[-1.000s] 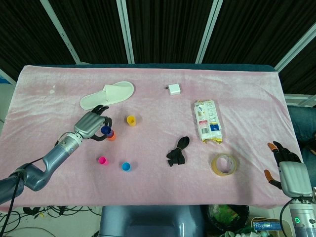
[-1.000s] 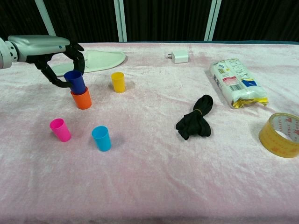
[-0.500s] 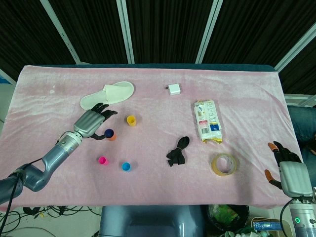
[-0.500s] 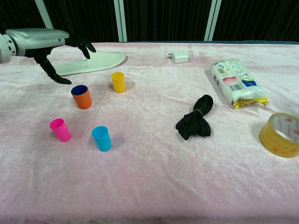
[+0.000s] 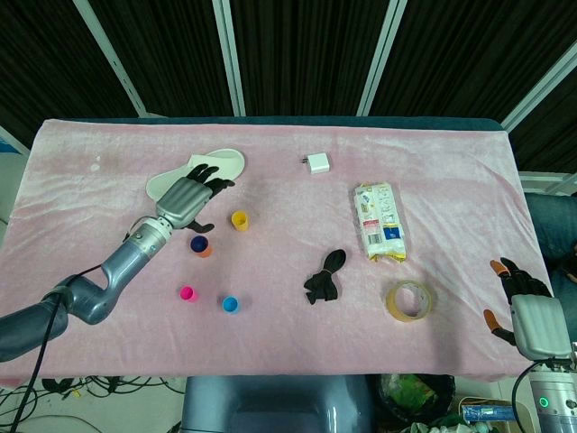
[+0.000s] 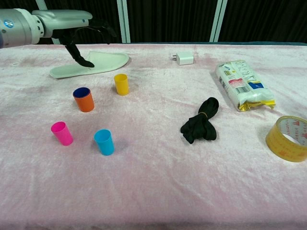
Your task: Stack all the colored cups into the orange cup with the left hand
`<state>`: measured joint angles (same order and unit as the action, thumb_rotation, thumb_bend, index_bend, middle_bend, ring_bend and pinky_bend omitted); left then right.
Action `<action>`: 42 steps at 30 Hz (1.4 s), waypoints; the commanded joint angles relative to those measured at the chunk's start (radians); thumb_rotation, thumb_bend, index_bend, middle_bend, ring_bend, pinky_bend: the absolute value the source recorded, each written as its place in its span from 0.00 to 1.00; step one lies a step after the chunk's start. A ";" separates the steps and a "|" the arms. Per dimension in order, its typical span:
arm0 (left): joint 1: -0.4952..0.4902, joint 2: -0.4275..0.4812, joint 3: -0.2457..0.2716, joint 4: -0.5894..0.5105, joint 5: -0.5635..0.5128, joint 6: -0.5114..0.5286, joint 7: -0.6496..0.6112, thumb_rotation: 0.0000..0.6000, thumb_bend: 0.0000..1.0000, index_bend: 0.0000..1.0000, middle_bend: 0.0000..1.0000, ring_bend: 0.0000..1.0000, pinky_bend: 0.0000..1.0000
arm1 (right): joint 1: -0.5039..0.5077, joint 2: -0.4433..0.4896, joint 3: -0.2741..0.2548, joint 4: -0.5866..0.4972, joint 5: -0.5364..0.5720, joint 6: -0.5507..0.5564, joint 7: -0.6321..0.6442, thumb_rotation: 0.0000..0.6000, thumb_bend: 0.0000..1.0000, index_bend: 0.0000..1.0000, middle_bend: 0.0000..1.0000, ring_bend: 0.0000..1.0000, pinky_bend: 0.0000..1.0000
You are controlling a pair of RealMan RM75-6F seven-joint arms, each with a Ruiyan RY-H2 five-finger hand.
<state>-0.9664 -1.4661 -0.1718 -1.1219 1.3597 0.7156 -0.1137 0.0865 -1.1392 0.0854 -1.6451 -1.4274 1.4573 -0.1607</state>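
The orange cup (image 6: 84, 101) stands upright with the dark blue cup (image 5: 198, 244) nested inside it, only the blue rim showing. A yellow cup (image 6: 122, 84) stands to its right, a pink cup (image 6: 62, 133) and a light blue cup (image 6: 104, 142) nearer the front. My left hand (image 5: 192, 198) hovers open above the table, behind the orange cup and left of the yellow cup (image 5: 239, 220), fingers spread and holding nothing. In the chest view the left hand (image 6: 79, 29) is high at the back left. My right hand (image 5: 532, 320) rests off the table's front right corner, empty.
A white slipper (image 6: 91, 64) lies behind the cups under my left hand. A white charger (image 6: 184, 58), a snack packet (image 6: 243, 84), a black bundle (image 6: 201, 120) and a tape roll (image 6: 289, 138) lie to the right on the pink cloth (image 6: 158, 182).
My left hand let go of the dark blue cup, which dropped fully into the orange cup. The hand then opened, rose and moved back and right over the slipper.
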 commanded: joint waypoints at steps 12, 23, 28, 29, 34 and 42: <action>-0.086 -0.178 0.001 0.201 -0.060 -0.133 0.032 1.00 0.21 0.20 0.27 0.00 0.00 | 0.001 0.001 0.000 -0.001 0.003 -0.005 0.007 1.00 0.25 0.15 0.10 0.17 0.24; -0.111 -0.247 0.014 0.309 -0.043 -0.165 -0.008 1.00 0.26 0.29 0.35 0.00 0.00 | 0.002 0.002 0.001 -0.001 0.008 -0.010 0.012 1.00 0.25 0.15 0.10 0.17 0.24; -0.116 -0.274 0.022 0.348 -0.033 -0.171 -0.022 1.00 0.28 0.35 0.42 0.00 0.00 | 0.002 0.002 0.002 -0.001 0.010 -0.009 0.015 1.00 0.25 0.15 0.10 0.17 0.24; -0.116 -0.280 0.023 0.356 -0.031 -0.171 -0.024 1.00 0.29 0.36 0.43 0.00 0.00 | 0.002 0.002 0.002 -0.001 0.010 -0.009 0.015 1.00 0.25 0.15 0.10 0.17 0.24; -0.116 -0.300 0.036 0.391 -0.009 -0.158 -0.035 1.00 0.31 0.43 0.48 0.00 0.00 | 0.001 0.004 0.002 -0.001 0.010 -0.008 0.018 1.00 0.25 0.15 0.10 0.17 0.24; -0.081 -0.215 0.039 0.305 0.017 -0.085 -0.073 1.00 0.31 0.45 0.49 0.00 0.00 | 0.001 0.004 0.002 0.000 0.008 -0.006 0.019 1.00 0.26 0.15 0.10 0.17 0.24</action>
<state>-1.0619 -1.7125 -0.1358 -0.7828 1.3660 0.6056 -0.1794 0.0872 -1.1350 0.0877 -1.6450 -1.4198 1.4513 -0.1418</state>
